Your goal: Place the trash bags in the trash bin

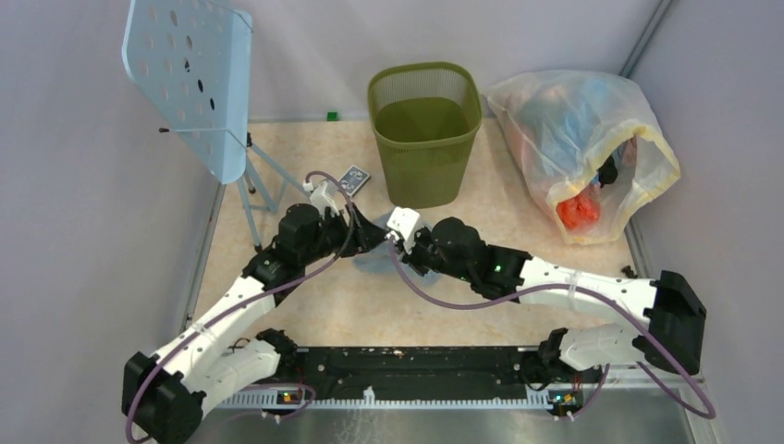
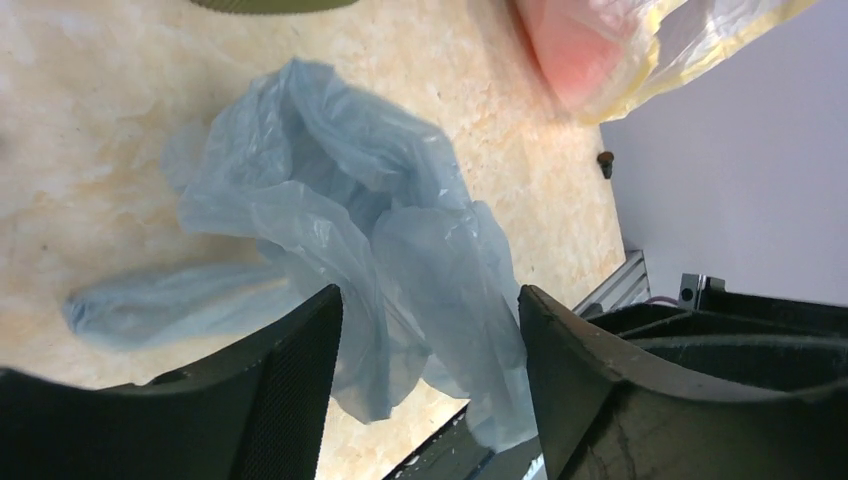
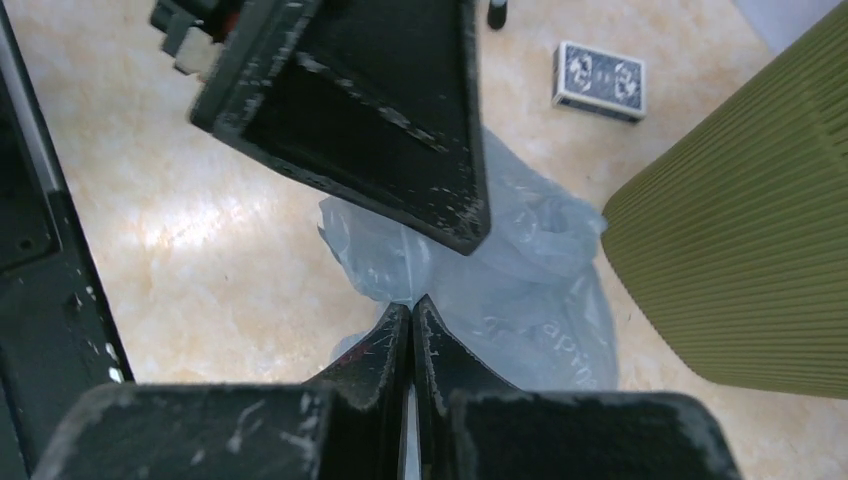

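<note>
Two grippers meet at the trash bag (image 2: 340, 220), crumpled just before the trash bin (image 1: 425, 139).
Left gripper (image 2: 430, 300) spread, straddling the bag straight ahead; right gripper (image 3: 411, 305) pressed together at the bag's edge.

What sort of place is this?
Likely a lab robot test cell: left arm and right arm bolted to a metal rail, a tabletop boxed in by plain grey walls, and staged props: a green trash bin and a trash bag.

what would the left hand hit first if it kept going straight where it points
The trash bag, held up off the table by the right hand, straight ahead of the open left hand; how far is unclear.
</note>
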Robot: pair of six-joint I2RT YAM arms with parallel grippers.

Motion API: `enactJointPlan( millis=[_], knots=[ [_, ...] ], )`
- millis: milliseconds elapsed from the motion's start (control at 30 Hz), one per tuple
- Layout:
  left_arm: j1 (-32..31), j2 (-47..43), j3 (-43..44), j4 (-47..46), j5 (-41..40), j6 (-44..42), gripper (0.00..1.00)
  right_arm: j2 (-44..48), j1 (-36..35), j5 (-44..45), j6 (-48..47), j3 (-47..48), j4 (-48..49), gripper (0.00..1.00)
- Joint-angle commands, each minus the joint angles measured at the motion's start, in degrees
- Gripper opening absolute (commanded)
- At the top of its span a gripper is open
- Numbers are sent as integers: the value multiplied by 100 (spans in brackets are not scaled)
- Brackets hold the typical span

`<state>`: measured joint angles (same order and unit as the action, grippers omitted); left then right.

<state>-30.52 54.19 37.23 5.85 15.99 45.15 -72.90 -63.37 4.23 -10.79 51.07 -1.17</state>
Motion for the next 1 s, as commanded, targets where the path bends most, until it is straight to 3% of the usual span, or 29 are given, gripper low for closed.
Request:
enactJointPlan(
  millis=[0, 367, 967],
  knots=[
    [31, -616, 265, 460, -502, -340, 73, 376, -8, 235, 436, -23, 356, 0],
    [143, -1306, 460, 1666, -1387, -790, 92, 946, 665, 98, 1568, -224, 238, 0],
    [152, -1484, -862, 457, -448, -939, 94, 1659, 919, 189, 2397, -334, -73, 0]
  ],
)
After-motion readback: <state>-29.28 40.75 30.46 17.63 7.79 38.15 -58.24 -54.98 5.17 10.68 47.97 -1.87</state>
